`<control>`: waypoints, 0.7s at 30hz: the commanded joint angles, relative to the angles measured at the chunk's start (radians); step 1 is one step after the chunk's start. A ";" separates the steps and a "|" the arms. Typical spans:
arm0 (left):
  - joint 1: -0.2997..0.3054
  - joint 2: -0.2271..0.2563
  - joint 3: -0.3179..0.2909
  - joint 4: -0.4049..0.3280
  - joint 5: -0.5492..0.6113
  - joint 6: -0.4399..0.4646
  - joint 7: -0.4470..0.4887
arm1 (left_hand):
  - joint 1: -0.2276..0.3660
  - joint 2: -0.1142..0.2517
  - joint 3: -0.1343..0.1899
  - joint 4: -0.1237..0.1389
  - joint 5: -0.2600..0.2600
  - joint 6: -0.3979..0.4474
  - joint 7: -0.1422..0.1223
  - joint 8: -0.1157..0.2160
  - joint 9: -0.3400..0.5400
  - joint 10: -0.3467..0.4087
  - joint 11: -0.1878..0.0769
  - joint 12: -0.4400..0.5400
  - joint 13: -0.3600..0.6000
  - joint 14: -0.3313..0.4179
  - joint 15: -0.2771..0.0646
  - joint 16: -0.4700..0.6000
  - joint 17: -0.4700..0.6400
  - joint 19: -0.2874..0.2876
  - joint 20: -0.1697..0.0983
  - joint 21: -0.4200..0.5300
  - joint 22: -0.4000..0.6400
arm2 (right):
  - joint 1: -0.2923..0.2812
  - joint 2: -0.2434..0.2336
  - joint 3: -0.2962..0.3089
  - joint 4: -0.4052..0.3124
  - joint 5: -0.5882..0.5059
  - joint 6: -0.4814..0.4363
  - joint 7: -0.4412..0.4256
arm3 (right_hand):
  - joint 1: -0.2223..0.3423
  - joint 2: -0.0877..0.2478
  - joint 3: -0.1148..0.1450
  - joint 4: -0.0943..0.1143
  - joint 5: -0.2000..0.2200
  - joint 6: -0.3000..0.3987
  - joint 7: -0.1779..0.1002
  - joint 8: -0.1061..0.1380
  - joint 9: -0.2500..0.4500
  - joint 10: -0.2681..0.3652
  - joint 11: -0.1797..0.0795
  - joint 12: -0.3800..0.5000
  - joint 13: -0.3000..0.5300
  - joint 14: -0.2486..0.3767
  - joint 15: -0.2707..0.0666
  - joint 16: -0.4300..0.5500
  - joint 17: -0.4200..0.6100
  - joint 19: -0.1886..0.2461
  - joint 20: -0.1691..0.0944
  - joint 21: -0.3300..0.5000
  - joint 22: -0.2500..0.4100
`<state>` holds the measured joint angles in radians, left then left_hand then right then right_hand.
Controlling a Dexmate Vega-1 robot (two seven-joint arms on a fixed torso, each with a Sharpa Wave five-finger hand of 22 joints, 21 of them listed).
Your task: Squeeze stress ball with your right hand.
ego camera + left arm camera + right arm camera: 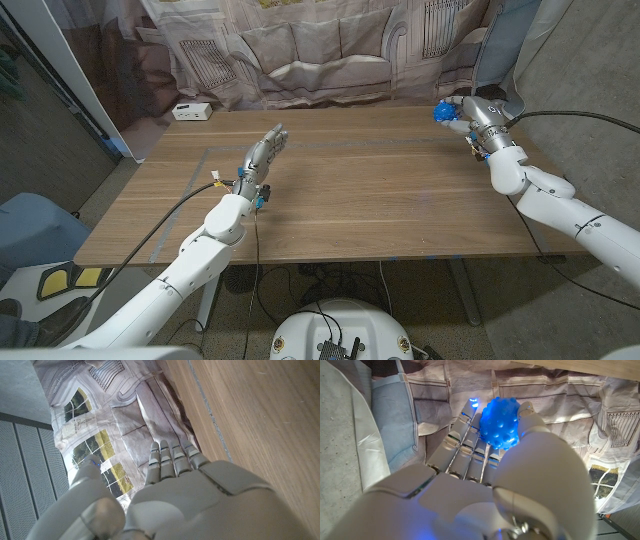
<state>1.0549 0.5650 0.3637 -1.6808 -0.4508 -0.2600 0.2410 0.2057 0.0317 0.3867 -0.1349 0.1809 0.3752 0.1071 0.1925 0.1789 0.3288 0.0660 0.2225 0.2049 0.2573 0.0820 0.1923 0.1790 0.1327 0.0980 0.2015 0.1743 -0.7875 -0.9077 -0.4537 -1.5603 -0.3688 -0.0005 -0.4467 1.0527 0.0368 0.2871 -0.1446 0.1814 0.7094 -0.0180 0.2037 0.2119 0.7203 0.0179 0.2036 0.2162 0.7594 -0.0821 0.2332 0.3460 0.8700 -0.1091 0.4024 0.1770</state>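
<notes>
The blue bumpy stress ball [500, 422] was already in the right robot hand [472, 118], held up by the far right corner of the bench [350, 190]. The ball sat between the thumb and the fingers [465, 440], right at the fingertips, so they were clamped around it but not yet pressed in hard, as far as I could judge. The ball was round, so it had no long side to line up. To squeeze it, the thumb and fingers only needed to close toward each other. The left robot hand [262, 160] was well apart from the ball, on the other side of the bench, with its fingers straight and side by side, holding nothing. The right wrist view showed the ball's bumps and the thumb touching it. The head view showed the ball just as a small blue spot [445, 112], but it showed where both hands were.
</notes>
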 commanded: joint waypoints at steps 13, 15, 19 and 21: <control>0.010 0.001 -0.003 0.006 -0.006 -0.011 -0.010 | -0.001 0.006 0.007 0.002 -0.003 0.009 -0.001 0.000 0.003 0.008 0.002 -0.001 0.002 0.003 0.000 -0.001 0.003 0.008 0.001 -0.003 0.005 | 0.042 -0.018 -0.028 -0.015 -0.022 -0.065 0.115 | -0.015 0.006 -0.003 0.002 0.006 0.025 0.001 0.011 0.001 0.019 0.007 0.009 0.004 0.014 -0.039 0.015 0.008 0.012 0.001 -0.002 0.000; 0.012 0.000 -0.003 0.007 -0.006 -0.013 -0.008 | -0.001 0.006 0.007 0.002 -0.003 0.010 -0.001 0.000 0.003 0.009 0.001 -0.001 0.002 0.003 -0.001 -0.001 0.003 0.008 0.001 -0.003 0.005 | 0.049 -0.019 -0.033 -0.013 -0.024 -0.072 0.126 | -0.016 0.006 -0.003 0.002 0.006 0.025 0.000 0.011 0.001 0.019 0.006 0.009 0.004 0.013 -0.038 0.015 0.009 0.012 0.002 -0.002 0.000; 0.015 0.001 -0.003 0.006 -0.005 -0.015 -0.008 | -0.001 0.006 0.007 0.002 -0.003 0.009 -0.001 -0.001 0.003 0.008 0.000 -0.001 0.002 0.004 0.000 0.000 0.003 0.007 0.001 -0.003 0.005 | 0.060 -0.021 -0.041 -0.011 -0.031 -0.079 0.139 | -0.018 0.007 -0.003 0.003 0.006 0.029 0.000 0.012 0.000 0.022 0.005 0.010 0.004 0.016 -0.040 0.016 0.009 0.013 0.003 -0.003 0.000; 0.016 0.001 -0.004 0.005 -0.003 -0.017 -0.005 | -0.001 0.006 0.007 0.002 -0.003 0.009 -0.001 -0.001 0.003 0.009 0.001 -0.001 0.002 0.004 0.000 0.000 0.003 0.007 0.001 -0.003 0.005 | 0.067 -0.022 -0.044 -0.010 -0.032 -0.085 0.151 | -0.018 0.006 -0.003 0.003 0.006 0.032 0.000 0.013 0.000 0.025 0.004 0.011 0.004 0.018 -0.040 0.017 0.009 0.014 0.004 -0.003 0.000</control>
<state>1.0656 0.5673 0.3604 -1.6797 -0.4558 -0.2689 0.2356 0.2056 0.0317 0.3867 -0.1348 0.1809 0.3751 0.1071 0.1925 0.1789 0.3288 0.0660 0.2225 0.2049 0.2572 0.0820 0.1923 0.1789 0.1327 0.0980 0.2015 0.1743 -0.7488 -0.9247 -0.4797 -1.5729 -0.3897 -0.0559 -0.3441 1.0430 0.0409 0.2828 -0.1433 0.1807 0.7278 -0.0212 0.2121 0.2064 0.7363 0.0234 0.2075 0.2157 0.7665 -0.0820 0.2446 0.3510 0.8738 -0.1052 0.4025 0.1771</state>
